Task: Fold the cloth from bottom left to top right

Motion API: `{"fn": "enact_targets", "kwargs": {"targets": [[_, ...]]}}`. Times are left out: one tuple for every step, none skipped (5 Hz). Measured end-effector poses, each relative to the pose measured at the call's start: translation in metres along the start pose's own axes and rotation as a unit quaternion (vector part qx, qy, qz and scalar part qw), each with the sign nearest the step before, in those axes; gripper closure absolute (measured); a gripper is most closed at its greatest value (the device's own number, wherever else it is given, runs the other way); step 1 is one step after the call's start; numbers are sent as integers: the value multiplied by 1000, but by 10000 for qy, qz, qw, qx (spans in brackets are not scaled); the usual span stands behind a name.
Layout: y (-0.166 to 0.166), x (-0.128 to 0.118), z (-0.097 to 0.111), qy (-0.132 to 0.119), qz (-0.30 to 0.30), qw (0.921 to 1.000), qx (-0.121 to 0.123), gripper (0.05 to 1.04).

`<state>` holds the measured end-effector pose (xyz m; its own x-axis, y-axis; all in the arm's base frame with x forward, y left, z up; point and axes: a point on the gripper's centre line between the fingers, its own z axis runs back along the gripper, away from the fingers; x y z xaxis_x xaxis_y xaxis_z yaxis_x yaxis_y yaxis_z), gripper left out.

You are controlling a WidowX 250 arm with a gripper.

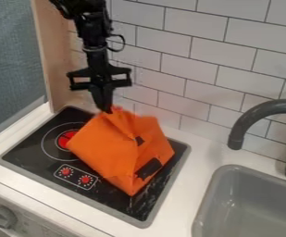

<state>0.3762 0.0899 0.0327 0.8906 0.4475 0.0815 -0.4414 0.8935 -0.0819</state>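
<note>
The black gripper (107, 109) hangs over the back of the stove, pointing down, shut on the upper edge of the orange cloth (111, 146). That pinched edge is drawn up into a peak with creases running down from it. Below, the cloth spreads over the middle and right of the black stove top, narrowing to a corner near the front right. Two dark patches show on its right part. Whatever lies beneath the cloth is hidden.
The black stove top (34, 151) has a red-centred burner ring at left and two red knobs in front. A grey sink (256, 199) with a dark curved faucet (252, 118) stands at right. White tiled wall (188, 48) rises behind; a wooden panel (51, 55) stands at left.
</note>
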Motion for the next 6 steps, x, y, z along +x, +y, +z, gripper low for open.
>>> {"fn": "enact_targets", "kwargs": {"targets": [[-6, 8, -13, 23, -78, 9999, 79, 1011], [-3, 8, -21, 107, -58, 9998, 174, 858], [-1, 7, -21, 131, -68, 9996, 249, 601], [-1, 6, -22, 157, -84, 9996, 236, 304], [-1, 2, -24, 226, -132, 9994, 210, 77], [-3, -1, -21, 281, -165, 9994, 122, 75]]}}
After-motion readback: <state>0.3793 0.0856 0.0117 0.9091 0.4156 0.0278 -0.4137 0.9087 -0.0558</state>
